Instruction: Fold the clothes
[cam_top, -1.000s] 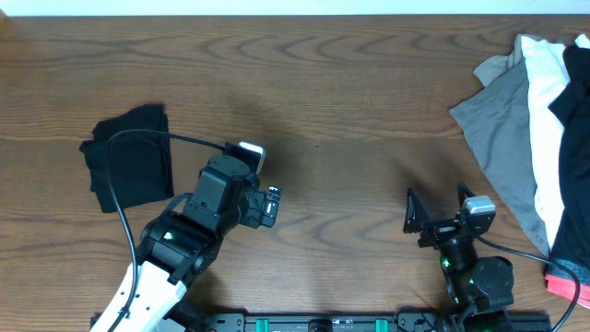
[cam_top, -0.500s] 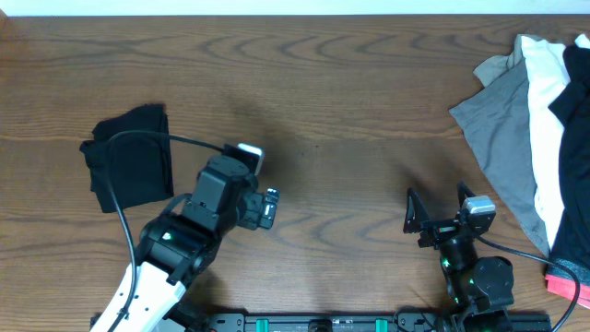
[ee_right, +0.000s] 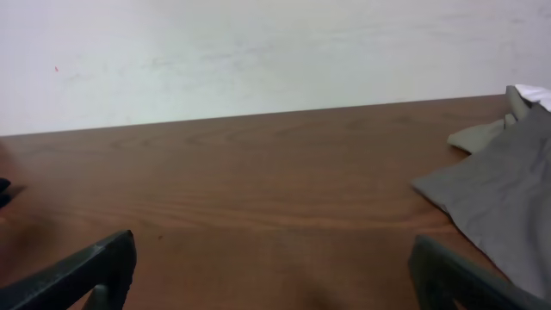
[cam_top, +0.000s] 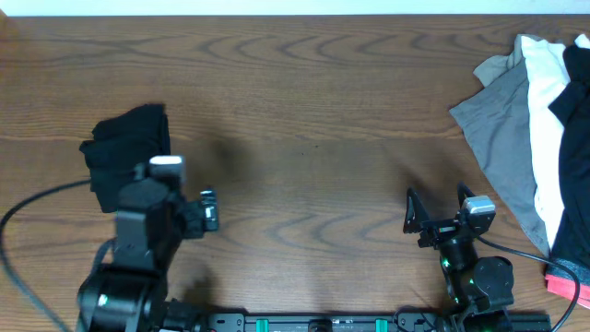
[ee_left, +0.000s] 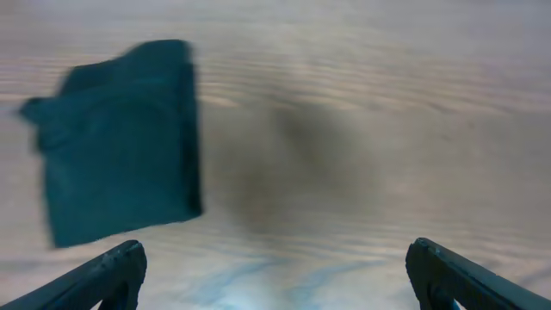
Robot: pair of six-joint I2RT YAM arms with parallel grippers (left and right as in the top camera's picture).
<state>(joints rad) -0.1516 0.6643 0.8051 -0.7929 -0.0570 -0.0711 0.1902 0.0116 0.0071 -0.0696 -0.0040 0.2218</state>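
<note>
A folded black garment [cam_top: 129, 152] lies flat at the table's left; the left wrist view has it at the upper left [ee_left: 120, 138]. My left arm [cam_top: 147, 226] stands just in front of it, partly covering its near edge. The left gripper [ee_left: 275, 256] is open, held above bare wood, with nothing between its fingers. At the right edge sits a loose pile of clothes: a grey piece [cam_top: 498, 138], a white one [cam_top: 544, 111], black fabric [cam_top: 576, 148] and a pink bit [cam_top: 564, 286]. My right gripper [cam_top: 435, 207] is open and empty near the front edge, left of the pile.
The wooden table [cam_top: 313, 111] runs back to a white wall [ee_right: 258, 52]. The grey garment's left corner [ee_right: 499, 198] reaches into the right wrist view. A black cable [cam_top: 37, 198] loops out left of my left arm.
My left arm has swung left, from the middle-left of the table to just in front of the folded black garment. The right arm and the clothes have not moved.
</note>
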